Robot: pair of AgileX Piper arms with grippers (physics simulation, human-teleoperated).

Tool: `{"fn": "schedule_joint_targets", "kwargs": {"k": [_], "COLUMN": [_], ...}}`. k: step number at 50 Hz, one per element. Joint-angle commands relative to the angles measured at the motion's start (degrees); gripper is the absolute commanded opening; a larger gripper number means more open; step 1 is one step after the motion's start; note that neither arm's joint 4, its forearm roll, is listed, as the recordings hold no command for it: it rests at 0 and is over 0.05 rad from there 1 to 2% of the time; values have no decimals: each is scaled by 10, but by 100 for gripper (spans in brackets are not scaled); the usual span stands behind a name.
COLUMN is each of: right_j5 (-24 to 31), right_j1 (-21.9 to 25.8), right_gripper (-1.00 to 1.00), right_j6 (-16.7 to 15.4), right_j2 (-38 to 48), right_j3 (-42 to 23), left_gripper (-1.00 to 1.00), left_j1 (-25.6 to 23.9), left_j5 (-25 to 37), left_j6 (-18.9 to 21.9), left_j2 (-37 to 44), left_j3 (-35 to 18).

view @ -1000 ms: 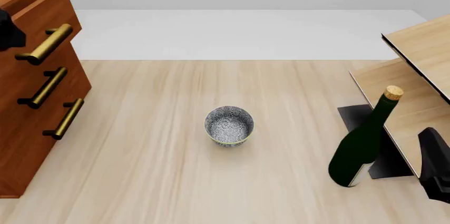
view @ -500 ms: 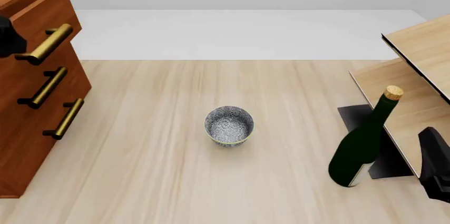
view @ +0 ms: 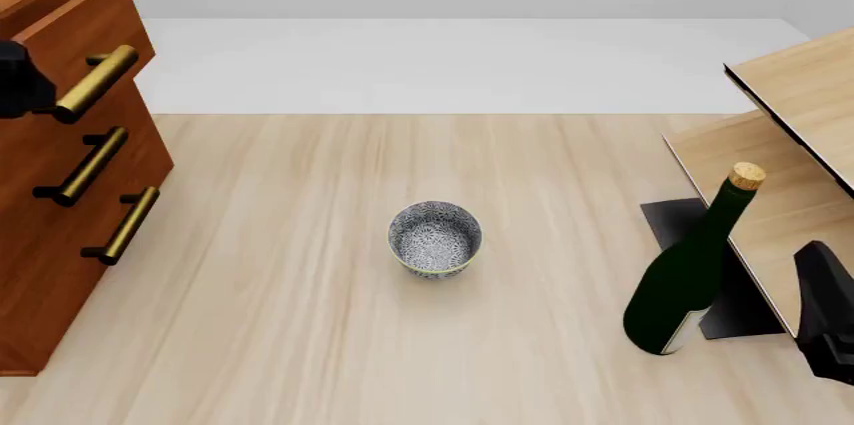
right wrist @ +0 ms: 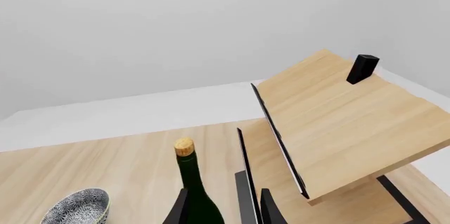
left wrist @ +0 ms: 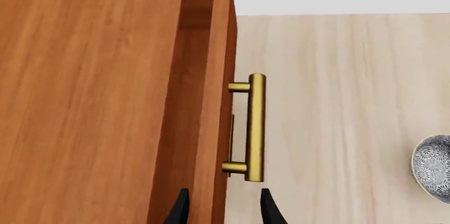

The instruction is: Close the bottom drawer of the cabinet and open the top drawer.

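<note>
At far left stands the cabinet (view: 54,195), smooth reddish-brown grained wood. Its top drawer (view: 87,30) juts out, brass bar handle (left wrist: 256,127) cylindrical; the bottom drawer (view: 80,245) sits flush. My left gripper (left wrist: 221,211) has fingers apart beside the handle; my right gripper (right wrist: 223,208) is likewise spread.

Reddish-brown cabinet (view: 54,205) at table's left; top drawer (view: 80,30) slightly open; bottom drawer (view: 67,265) shut.

cabinet (view: 60,160): reddish-brown wood, visible grain, satin. top drawer (left wrist: 211,103) same wood; its handle (left wrist: 254,127) brass-look metal, semi-gloss. table (view: 400,345): pale wood, fine streaky grain, matt. bowl (view: 435,237): ceramic-looking, speckled blue-grey pattern. bottle (view: 687,270): dark green glass, glossy, cork stopper. shelf unit (right wrist: 344,124): light wood, matt, black edges.
</note>
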Motion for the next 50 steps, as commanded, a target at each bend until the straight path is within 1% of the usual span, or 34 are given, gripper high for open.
{"fn": "schedule_joint_targets", "kwargs": {"k": [1,23,40,50], "right_j5": [-3,-2,2,0], "right_j1": [-1,-3,-5,-5], "right_gripper": [100,100,100,100], "right_j6": [1,2,3,4], "right_j2": [2,1,-4,0], "right_j3": [0,2,2,1], "left_gripper": [100,100,100,100], "left_j1": [-12,-40,-84,-99], "left_j5": [1,4,9,-1], "left_j6": [-8,-18,-39,-53], "left_j2": [1,2,0,4], "left_j3": [1,-2,-3,7]}}
